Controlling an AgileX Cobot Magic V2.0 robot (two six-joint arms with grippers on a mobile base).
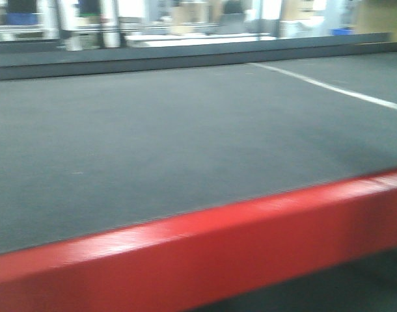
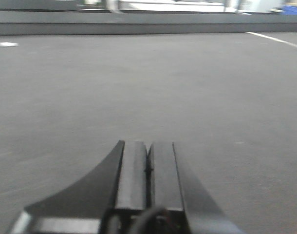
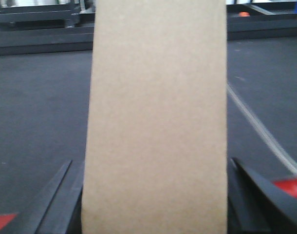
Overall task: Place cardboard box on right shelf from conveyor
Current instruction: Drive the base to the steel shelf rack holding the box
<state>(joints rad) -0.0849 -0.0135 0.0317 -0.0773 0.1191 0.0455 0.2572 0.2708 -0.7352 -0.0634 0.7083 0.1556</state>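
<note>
Item 1, my left gripper (image 2: 148,146): two flat black fingers with straight inner faces, pressed together along a thin seam, nothing between them. It hangs low over the belt, its outer sides flaring in smooth curves towards the wrist.

Item 2, the conveyor (image 1: 153,143): a wide, flat belt of dark-grey, matt material with a fine carpet-like grain. Its front edge (image 1: 218,247) is a glossy red bar with soft highlights. A low dark wall bounds the far side. The hall behind it is too blurred to list.

Item 3, a white line (image 1: 328,88): narrow and straight, running diagonally across the belt's right part.

Item 4, the cardboard box (image 3: 158,117): plain tan, tall and narrow, with a smooth unmarked face and straight edges. It stands upright above the belt and fills the middle of the right wrist view.

Item 5, my right gripper (image 3: 151,161): black tapered fingers (image 3: 56,195), one lying against each side of the box, pinching it. I cannot tell whether the box's base touches the belt.
</note>
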